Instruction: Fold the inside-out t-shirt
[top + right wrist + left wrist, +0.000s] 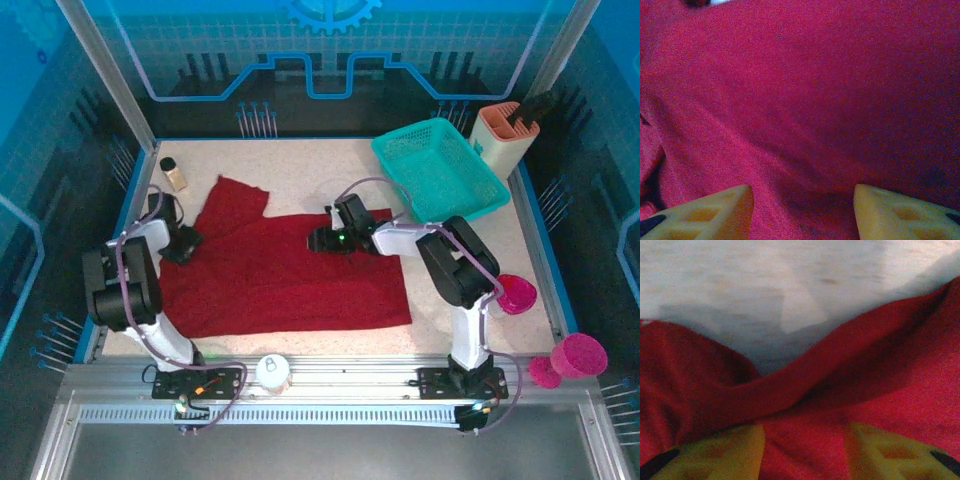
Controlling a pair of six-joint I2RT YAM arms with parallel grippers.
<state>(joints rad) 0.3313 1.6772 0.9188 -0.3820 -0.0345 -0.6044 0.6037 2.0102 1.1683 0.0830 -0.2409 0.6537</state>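
Red cloth, soft, light and limp, is judged to sag and bunch when lifted, so the t-shirt [280, 275] is best taken at edges/corners. It is spread centre-left on the table [450, 290], long axis left–right, one sleeve jutting far-left, neck not made out. Right gripper [322, 240] is seen w/ jaws apart over the far edge, nothing held; left gripper [183, 245] at the left edge has cloth beneath its parted jaws, not gripped.

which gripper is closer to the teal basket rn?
Right. The right gripper is over the t-shirt near its top edge, close to the teal basket; the left gripper is across the shirt at its left edge.
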